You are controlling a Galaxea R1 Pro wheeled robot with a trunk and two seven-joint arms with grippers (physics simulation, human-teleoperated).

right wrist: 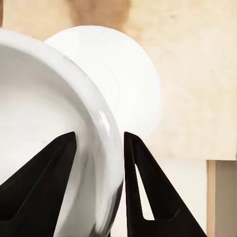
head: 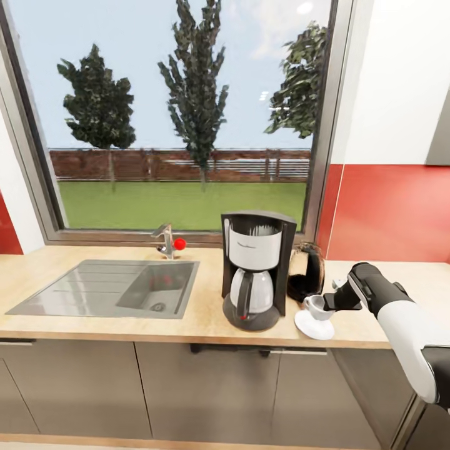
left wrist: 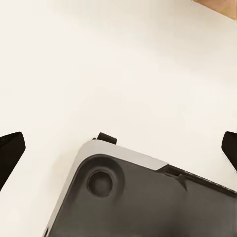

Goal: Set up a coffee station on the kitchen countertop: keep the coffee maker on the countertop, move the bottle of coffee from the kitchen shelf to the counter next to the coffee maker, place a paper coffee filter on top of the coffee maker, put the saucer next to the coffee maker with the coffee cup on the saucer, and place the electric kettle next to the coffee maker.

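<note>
We see a pale wood-grain countertop (head: 206,312) carrying a black coffee maker (head: 255,269) with a glass carafe. Behind it a dark electric kettle (head: 307,270) stands half hidden. Our right gripper (head: 332,300) pinches the glossy white coffee cup (head: 315,307) rim over the round saucer (head: 314,326). Our left gripper's (left wrist: 118,153) fingertips sit wide apart, holding nothing.

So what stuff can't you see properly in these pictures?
- Electric kettle: head view, its left side sits behind the coffee maker.
- Saucer: right wrist view, partly covered by the coffee cup.
- Right end effector: head view, too small to tell whether the cup touches the saucer.
- Left end effector: left wrist view, fingertips cut off by the edges.
</note>
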